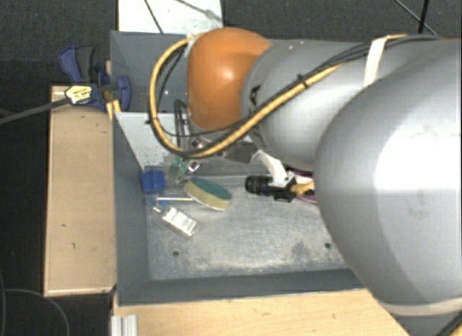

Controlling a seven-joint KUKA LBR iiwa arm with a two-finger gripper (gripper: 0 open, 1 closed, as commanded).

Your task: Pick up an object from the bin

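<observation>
Camera view
Bin: a grey metal bin (238,248) is seen from above; its things are gathered in the far left part of the floor.
Arm: a large grey arm (375,132) is extended in from the right, with a rounded orange cover (220,74) and a yellow cable (162,67) at its wrist.
Pincer: the pincer (182,165) is seen low under the orange cover, near the bin's far left corner. Whether it is open or closed cannot be told, and nothing is seen held in it.
Nearest things: a small blue block (152,181) is found just left of the pincer. An oval pad with a green top and cream edge (208,192) lies just below and to its right.
Other things: a small white and silver packet (179,221) lies nearer the front, apart from the pincer. A black cylinder (261,186) lies to the right of the oval pad, beside the arm.
</observation>
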